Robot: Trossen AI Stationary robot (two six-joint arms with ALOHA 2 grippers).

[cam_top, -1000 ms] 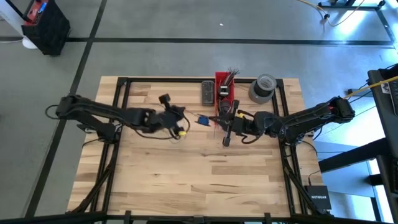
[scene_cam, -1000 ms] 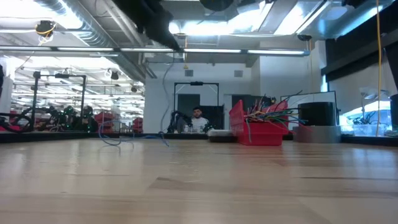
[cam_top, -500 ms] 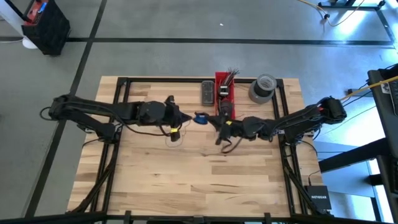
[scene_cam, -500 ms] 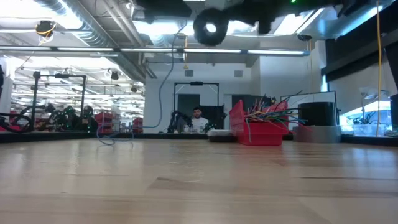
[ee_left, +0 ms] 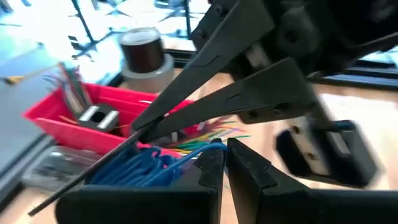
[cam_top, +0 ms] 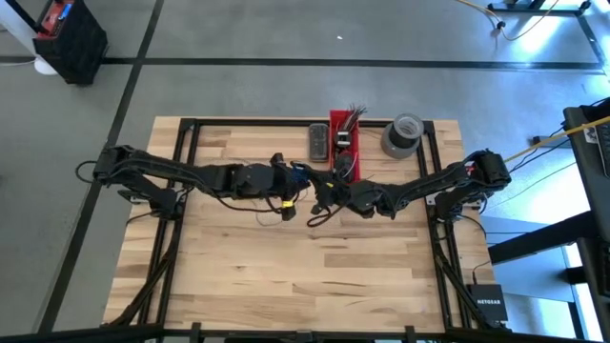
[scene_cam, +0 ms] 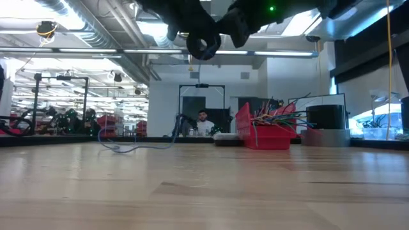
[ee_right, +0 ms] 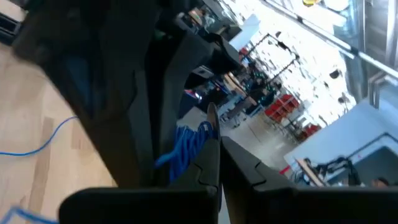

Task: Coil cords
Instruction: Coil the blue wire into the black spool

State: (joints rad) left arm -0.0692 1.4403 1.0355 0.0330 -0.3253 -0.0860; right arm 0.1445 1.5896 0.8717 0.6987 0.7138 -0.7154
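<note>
**A:** Start from above. How many of each?

**B:** Two dark arms, meeting over the middle of the pale wooden worktop (cam_top: 286, 276). The left gripper (cam_top: 289, 187) and right gripper (cam_top: 319, 193) are just beside each other, with one small bundle of thin blue cord (cam_top: 301, 172) at the left gripper. Along the far edge stand one red plastic bin (cam_top: 343, 143), one flat dark device (cam_top: 317, 141) and one thick grey tape roll (cam_top: 402, 133). The whole near half of the worktop is bare boards, and an arm stands at each side edge.

**A:** And at table height?

**B:** It shows what the top view hides: a single thin blue strand (scene_cam: 128, 148) drops from the arms and trails in a loose curl on the worktop, well apart from the red bin (scene_cam: 262, 134) and the tape roll (scene_cam: 326, 136). The grippers are only dark shapes at the upper edge. One person (scene_cam: 203, 122) sits in the room behind.

**A:** The left wrist?

**B:** The blue bundle (ee_left: 143, 168) is bunched against the left gripper (ee_left: 224, 149); that gripper is pressed together. The right gripper (ee_left: 137, 134) reaches in, pressed together, its tip touching the top of the bundle. Short multicoloured wire ends (ee_left: 217, 132) lie behind, before the red bin (ee_left: 93, 130) and the tape roll (ee_left: 143, 56).

**A:** The right wrist?

**B:** The right gripper (ee_right: 217, 142) is pressed together, with the blue bundle (ee_right: 189, 143) just beside its tip. Whether a strand is caught in it I cannot tell. A loose blue strand (ee_right: 43, 140) lies on the boards.
</note>
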